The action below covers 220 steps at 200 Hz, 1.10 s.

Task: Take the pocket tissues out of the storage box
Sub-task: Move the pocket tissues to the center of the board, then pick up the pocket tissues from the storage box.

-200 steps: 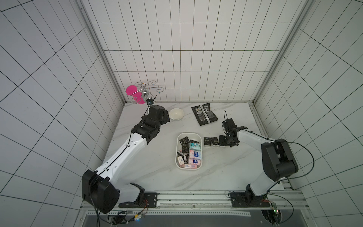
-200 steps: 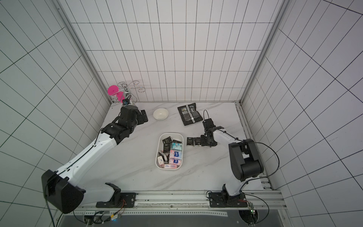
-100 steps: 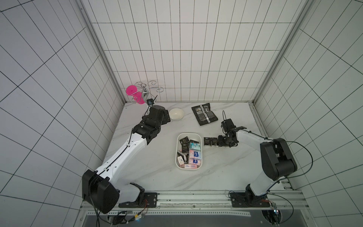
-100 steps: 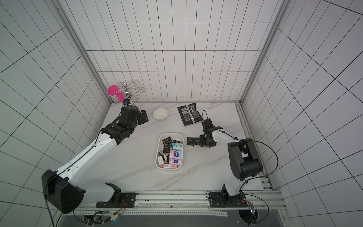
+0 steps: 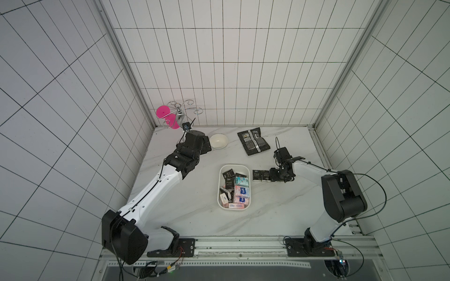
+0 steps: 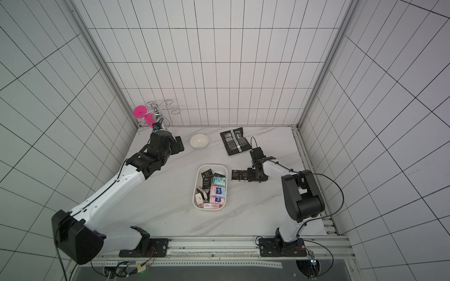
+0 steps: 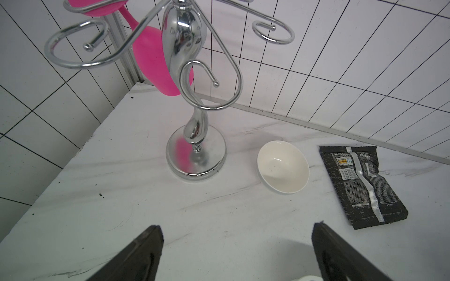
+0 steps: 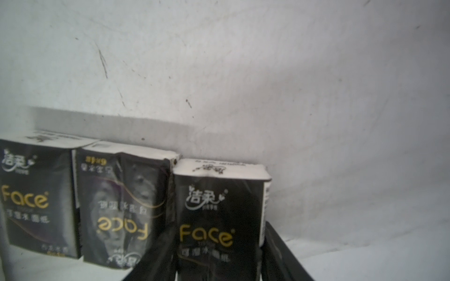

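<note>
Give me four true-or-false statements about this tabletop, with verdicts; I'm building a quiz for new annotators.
1. Three black pocket tissues sit on the table outside the storage box. True.
2. The storage box is empty. False: several packets, black, pink-white and teal, lie in it.
3. The left gripper grips the white bowl. False: the gripper is open and empty, and the bowl sits on the table apart from it.
4. A pink cup hangs upside down on the chrome stand. True.
</note>
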Each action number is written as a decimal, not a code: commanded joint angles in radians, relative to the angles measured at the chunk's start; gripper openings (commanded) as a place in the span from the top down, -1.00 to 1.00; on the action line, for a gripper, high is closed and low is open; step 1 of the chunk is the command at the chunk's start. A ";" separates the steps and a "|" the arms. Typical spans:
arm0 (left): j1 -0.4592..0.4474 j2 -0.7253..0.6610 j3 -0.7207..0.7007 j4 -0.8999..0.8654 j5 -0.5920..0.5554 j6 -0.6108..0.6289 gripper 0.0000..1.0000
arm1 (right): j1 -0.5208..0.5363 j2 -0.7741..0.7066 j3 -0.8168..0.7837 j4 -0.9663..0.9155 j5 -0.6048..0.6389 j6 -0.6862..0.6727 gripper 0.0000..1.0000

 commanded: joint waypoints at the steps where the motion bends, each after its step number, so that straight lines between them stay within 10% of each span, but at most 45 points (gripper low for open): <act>1: -0.004 -0.017 0.001 0.010 -0.012 0.000 -0.97 | 0.010 -0.009 0.037 -0.013 0.024 -0.005 -0.11; 101: -0.004 -0.008 0.002 0.012 -0.006 -0.007 -0.97 | 0.031 -0.129 0.093 -0.089 0.037 -0.014 -0.13; 220: -0.014 0.015 0.004 0.009 -0.021 -0.013 -0.97 | 0.445 -0.019 0.344 -0.035 -0.047 0.013 -0.16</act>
